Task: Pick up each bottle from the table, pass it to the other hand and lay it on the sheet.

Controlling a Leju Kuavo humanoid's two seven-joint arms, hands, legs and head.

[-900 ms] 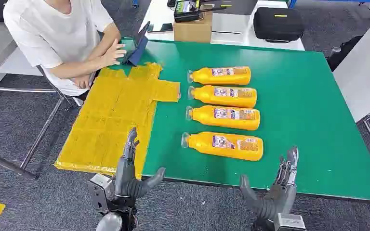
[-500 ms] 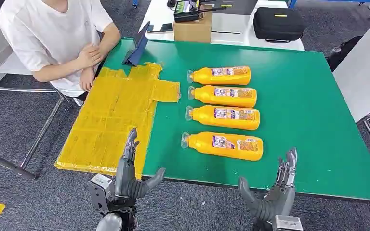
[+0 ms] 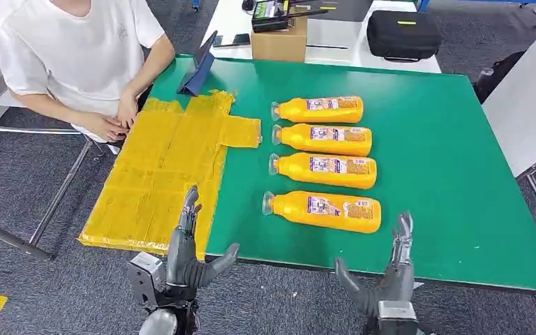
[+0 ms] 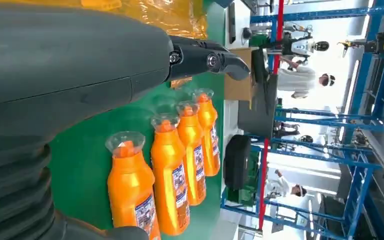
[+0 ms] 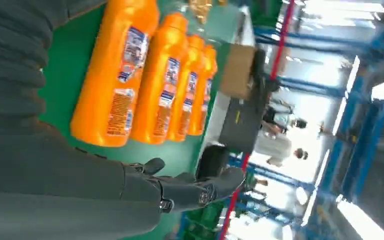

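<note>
Hovering at the near table edge in the head view, the right hand (image 3: 389, 279) and left hand (image 3: 185, 255) both stand empty with fingers spread. Four bottles lie in a row on the green table (image 3: 447, 160); the nearest bottle (image 3: 323, 211) sits just ahead of the right hand, so a level reach across its body looks best. The yellow sheet (image 3: 160, 174) overhangs the left edge, near a seated person (image 3: 77, 56). From the left wrist, bottle caps (image 4: 125, 143) face the camera. From the right wrist, open green surface flanks the labels (image 5: 130, 45).
</note>
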